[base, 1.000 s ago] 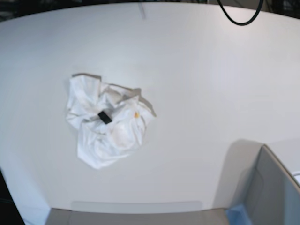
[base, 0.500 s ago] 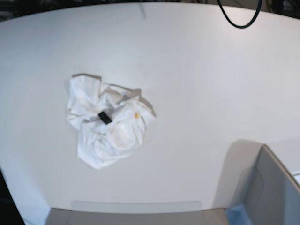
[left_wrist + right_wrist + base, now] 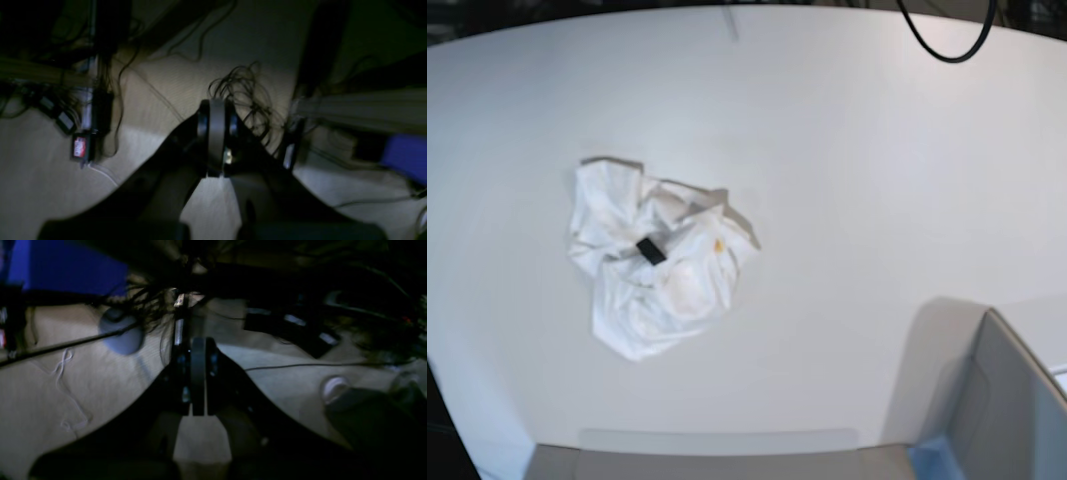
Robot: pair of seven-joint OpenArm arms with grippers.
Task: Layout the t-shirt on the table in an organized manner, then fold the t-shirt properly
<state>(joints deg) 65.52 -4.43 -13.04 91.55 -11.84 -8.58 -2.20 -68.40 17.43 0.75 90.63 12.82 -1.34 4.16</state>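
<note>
While both pincers (image 3: 216, 140) (image 3: 197, 380) sit clenched, empty, crumpled white t-shirt (image 3: 652, 265) lies on smooth table (image 3: 847, 180).

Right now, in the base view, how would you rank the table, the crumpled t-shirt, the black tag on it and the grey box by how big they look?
Largest to smallest as seen in the base view:
1. table
2. t-shirt
3. grey box, though it is cut off by the frame edge and near the camera, so its place against the shirt is unsure
4. black tag
</note>
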